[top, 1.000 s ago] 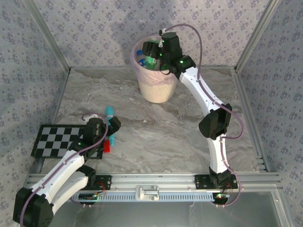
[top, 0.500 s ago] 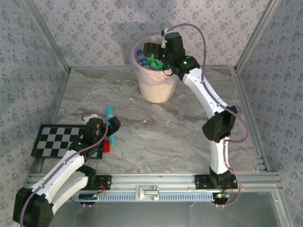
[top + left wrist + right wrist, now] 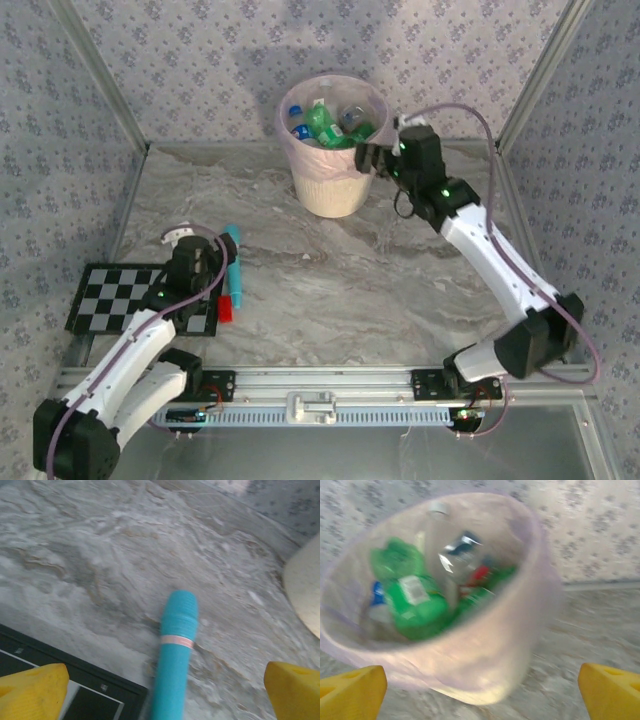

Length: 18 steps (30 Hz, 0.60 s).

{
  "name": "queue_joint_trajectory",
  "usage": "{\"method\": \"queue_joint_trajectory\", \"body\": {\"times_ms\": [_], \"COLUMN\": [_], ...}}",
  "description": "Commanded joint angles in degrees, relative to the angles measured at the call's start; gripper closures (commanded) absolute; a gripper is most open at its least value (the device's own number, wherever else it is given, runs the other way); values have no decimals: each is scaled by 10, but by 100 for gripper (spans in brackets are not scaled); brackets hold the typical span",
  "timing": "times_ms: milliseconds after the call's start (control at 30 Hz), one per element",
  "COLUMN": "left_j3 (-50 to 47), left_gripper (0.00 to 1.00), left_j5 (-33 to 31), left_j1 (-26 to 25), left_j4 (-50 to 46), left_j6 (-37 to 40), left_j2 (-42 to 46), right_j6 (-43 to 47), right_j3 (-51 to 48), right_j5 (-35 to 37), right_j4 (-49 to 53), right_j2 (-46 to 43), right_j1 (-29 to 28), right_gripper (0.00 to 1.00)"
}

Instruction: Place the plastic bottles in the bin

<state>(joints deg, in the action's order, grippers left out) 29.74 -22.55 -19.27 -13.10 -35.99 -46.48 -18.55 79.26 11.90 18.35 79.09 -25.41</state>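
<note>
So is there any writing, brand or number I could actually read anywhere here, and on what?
None can be read.
Labels on the plastic bottles in the bin: too blurred to read.
Teal stick-like tool: a pale band, no letters.
Checkerboard: black and white squares, no writing.

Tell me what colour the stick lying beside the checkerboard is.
The stick is teal with a pale band near its tip, clearest in the left wrist view.

Grey marbled table: bin standing far centre; checkerboard near-left, teal stick beside it.
</note>
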Motion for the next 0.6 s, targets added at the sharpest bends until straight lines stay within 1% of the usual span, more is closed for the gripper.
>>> {"method": "queue_joint_trajectory", "body": {"times_ms": [0, 133, 233, 300, 400, 467, 533, 567], "left_j3": [13, 5, 12, 16, 20, 23, 29, 30], "left_gripper": [0, 0, 0, 0, 0, 0, 0, 0], "left_j5": [-35, -35, -40, -52, -72, -94, -102, -118], "left_j1": [34, 66, 88, 99, 111, 114, 114, 114], "left_j4": [20, 64, 77, 91, 115, 129, 144, 156], "left_j6": [14, 15, 17, 27, 47, 63, 86, 99], "left_j2": [-10, -26, -46, -64, -95, -119, -141, -153], "right_j6": [8, -7, -3, 0, 6, 14, 32, 35], "right_j3": [-102, -241, -334, -387, -437, -460, -477, -472], "right_j5": [47, 73, 87, 114, 148, 158, 148, 136], "right_j4": [-22, -22, -62, -94, -142, -168, -205, -199], "right_j2": [-67, -130, -158, -165, -159, -150, -139, -135], "right_j1": [27, 68, 97, 115, 142, 161, 181, 200], "right_gripper": [0, 0, 0, 0, 0, 0, 0, 0]}}
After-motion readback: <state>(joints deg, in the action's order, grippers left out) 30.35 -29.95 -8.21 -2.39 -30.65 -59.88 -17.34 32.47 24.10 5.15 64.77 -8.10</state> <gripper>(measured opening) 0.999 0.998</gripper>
